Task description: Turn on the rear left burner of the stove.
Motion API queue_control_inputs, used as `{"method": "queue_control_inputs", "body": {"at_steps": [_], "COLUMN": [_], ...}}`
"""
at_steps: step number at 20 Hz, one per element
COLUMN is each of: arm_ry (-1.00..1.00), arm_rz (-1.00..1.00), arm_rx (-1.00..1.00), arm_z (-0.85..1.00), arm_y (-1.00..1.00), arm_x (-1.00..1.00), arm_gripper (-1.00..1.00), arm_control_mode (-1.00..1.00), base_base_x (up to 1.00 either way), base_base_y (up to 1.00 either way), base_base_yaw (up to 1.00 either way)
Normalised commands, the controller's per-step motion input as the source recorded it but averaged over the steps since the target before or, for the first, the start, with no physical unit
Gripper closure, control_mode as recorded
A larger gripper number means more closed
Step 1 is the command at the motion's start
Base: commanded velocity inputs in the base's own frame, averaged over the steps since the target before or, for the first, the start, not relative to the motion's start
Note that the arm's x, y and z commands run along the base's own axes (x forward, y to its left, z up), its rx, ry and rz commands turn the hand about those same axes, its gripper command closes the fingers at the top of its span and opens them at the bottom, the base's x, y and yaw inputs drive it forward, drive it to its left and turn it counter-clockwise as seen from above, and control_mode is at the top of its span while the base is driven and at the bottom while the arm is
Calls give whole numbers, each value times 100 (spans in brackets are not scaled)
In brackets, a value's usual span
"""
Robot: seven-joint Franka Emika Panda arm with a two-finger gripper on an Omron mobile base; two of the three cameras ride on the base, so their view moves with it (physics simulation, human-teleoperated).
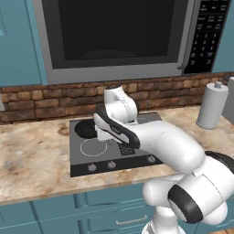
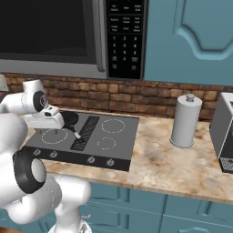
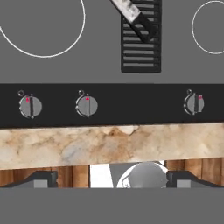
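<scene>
Nearest, the two-finger gripper (image 3: pixel 112 179) is seen with its dark fingertips (image 3: pixel 39 178) spread wide, nothing held between them, hovering above the counter edge in front of the flat dark grey stove (image 3: pixel 100 72). Three small round grey knobs are seen on the black front strip, the leftmost knob (image 3: pixel 30 106) among them, all untouched with red marks pointing up. Farther back, the rear left burner (image 1: pixel 87 129) is covered by a black frying pan (image 2: pixel 69 119). The turning is judged not yet begun. No writing can be read; the microwave keypad (image 2: pixel 124 38) is too small.
</scene>
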Motion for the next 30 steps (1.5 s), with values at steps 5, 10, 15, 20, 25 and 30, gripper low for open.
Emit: {"method": "queue_control_inputs", "body": {"at_steps": [5,10,15,20,25,30], "arm_ry": [6,0,4,14,14,-1], "arm_rz": [0,0,-1,-2,0,-1], "arm_rx": [-1,0,5,12,3,-3], "arm_z": [-7,-39,-45,-40,-40,-51], "arm_y": [0,0,2,0,4,7], "arm_x": [5,5,14,26,17,14], "arm_gripper": [-100,-100,-100,-100,-100,-100], "arm_control_mode": [-100,-100,-100,-100,-100,-100], "base_base_x": [0,0,0,0,0,0], "base_base_y": [0,0,0,0,0,0], "base_base_yaw": [0,0,0,0,0,0]}}
